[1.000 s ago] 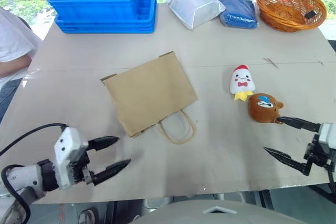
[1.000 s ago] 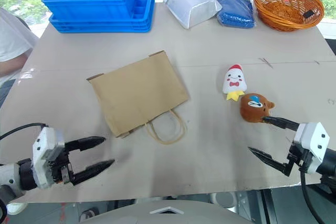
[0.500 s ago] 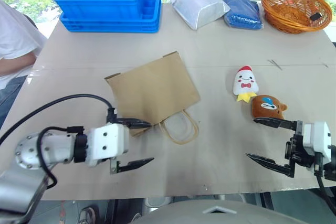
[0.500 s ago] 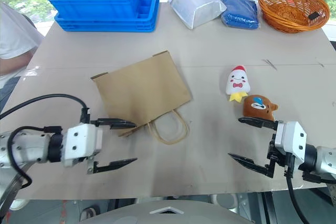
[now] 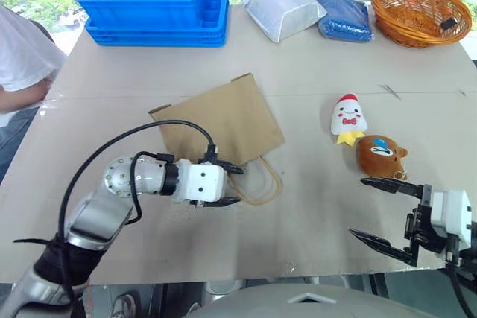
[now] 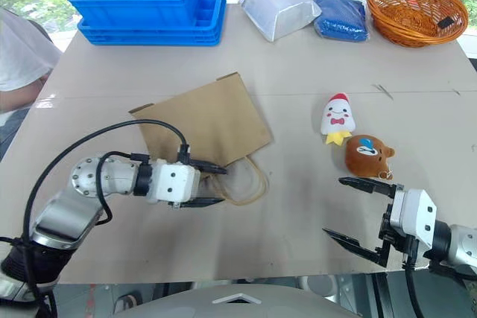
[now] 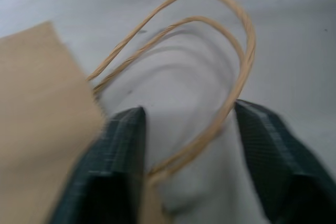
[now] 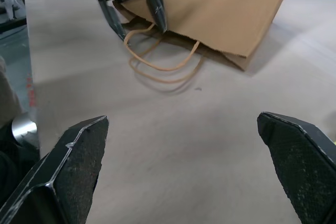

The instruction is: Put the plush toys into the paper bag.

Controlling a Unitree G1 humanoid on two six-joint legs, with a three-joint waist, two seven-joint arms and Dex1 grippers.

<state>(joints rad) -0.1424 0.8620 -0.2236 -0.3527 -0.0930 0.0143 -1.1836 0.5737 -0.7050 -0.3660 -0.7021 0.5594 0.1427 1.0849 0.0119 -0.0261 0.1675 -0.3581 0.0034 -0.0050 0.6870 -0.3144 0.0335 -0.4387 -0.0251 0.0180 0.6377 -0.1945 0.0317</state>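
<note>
Left wrist view: left hand (image 7: 186, 163) half-open astride paper bag (image 7: 37, 129) handles (image 7: 231, 72).

There were two plush toys beside the paper bag (image 5: 218, 126): one white rocket toy (image 5: 346, 118) and one brown bear toy (image 5: 378, 156), touching each other. One paper bag lay flat, with two cord handles (image 5: 261, 178) looped at its near edge. Beyond the bag stood two blue crates (image 5: 153, 3), stacked one on the other. Also beyond the bag were one white pouch (image 5: 284, 9), one blue cloth bundle (image 5: 345, 17) and one orange wicker basket (image 5: 414, 8). One small dark object (image 5: 446, 24) lay in that basket.
</note>
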